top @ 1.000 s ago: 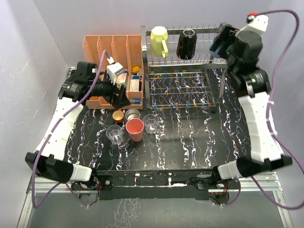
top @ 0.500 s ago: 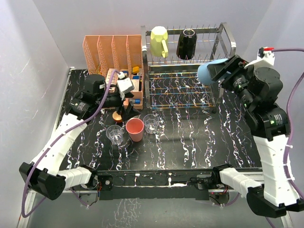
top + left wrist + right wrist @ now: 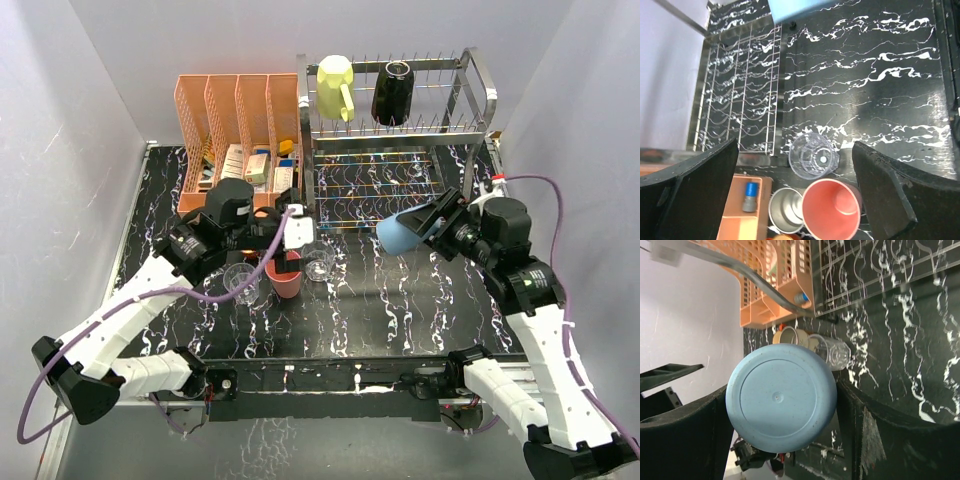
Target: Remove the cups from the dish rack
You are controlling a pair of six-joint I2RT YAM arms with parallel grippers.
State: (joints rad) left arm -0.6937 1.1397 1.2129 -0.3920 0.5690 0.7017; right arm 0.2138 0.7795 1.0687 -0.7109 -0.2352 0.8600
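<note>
Top external view, desk contents.

- Dish rack (image 3: pixel 400 140): chrome wire, two tiers, upper centre of the frame.
  - A pale yellow mug (image 3: pixel 335 85) and a black mug (image 3: pixel 392 92) sit side by side on the upper prong row, a little apart.
  - The lower tier carries no cup.
- Light blue tumbler (image 3: pixel 397 234): off the rack and lying on its side in the air, base toward frame right. It hangs above the black marbled desk (image 3: pixel 400 310), just below the rack's lower tier.
- Right end effector (image 3: pixel 425 222): pinching the light blue tumbler. In the right wrist view the round base fills the gap between both fingers.
- Left end effector (image 3: pixel 795 150): fingers spread wide with nothing between them, hovering over the cup cluster at centre left.
- Pink tumbler (image 3: pixel 832 202): upright on the desk, mouth up, at the lower centre of the left wrist view.
- Steel cup (image 3: pixel 786 211): upright, touching the pink tumbler's left side.
- Clear glass (image 3: pixel 811 156): upright, just above the pink tumbler in the left wrist view.
- Second clear glass (image 3: pixel 241 281): upright, left of the pink tumbler in the top external view and partly behind the left arm.
- Peach organizer (image 3: pixel 240 105): upper left, beside the rack, holding small boxes and bottles.
</note>
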